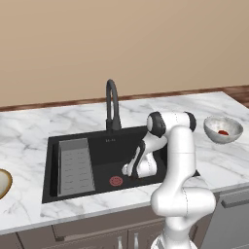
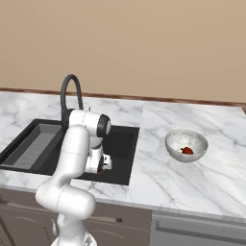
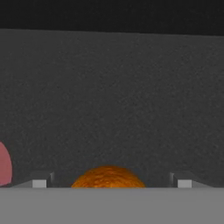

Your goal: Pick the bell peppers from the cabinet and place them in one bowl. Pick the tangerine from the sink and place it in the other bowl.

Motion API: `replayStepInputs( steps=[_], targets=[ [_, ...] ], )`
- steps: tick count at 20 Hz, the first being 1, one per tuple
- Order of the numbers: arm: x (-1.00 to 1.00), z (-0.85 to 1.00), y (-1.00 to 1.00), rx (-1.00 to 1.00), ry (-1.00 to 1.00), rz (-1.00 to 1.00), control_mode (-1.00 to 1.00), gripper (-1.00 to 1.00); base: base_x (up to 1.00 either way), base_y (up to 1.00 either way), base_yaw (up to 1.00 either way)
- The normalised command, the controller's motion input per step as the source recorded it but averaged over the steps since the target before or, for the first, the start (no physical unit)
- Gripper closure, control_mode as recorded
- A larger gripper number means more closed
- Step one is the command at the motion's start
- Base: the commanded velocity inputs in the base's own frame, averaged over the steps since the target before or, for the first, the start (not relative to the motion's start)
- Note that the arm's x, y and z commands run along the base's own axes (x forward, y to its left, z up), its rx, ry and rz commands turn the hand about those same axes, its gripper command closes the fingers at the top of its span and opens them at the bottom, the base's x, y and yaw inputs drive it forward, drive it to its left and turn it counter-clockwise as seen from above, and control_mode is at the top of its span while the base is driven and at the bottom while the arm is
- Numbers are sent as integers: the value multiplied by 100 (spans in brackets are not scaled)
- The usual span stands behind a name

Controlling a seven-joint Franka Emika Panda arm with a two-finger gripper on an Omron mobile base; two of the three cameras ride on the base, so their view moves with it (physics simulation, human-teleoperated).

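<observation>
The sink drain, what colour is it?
Pinkish-red, a round drain on the black sink floor; clearest in the left base view.

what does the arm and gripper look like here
The arm is glossy white, built of thick rounded tube segments with dark bands at the joints. No cables are visible. The gripper ends in two small light grey, blocky fingertips.

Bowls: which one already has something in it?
The white-grey speckled bowl, right of the sink, holds something red. The tan bowl, at the far left edge, shows nothing inside.
</observation>
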Motion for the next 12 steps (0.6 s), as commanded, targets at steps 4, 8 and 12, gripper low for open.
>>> replayStepInputs(
  steps=[4,8,12],
  targets=[
    [0,0,0,0,0,0,-100,-100,0,0,0],
    [0,0,0,0,0,0,-100,100,0,0,0],
    [0,0,0,0,0,0,-100,100,0,0,0]
  ],
)
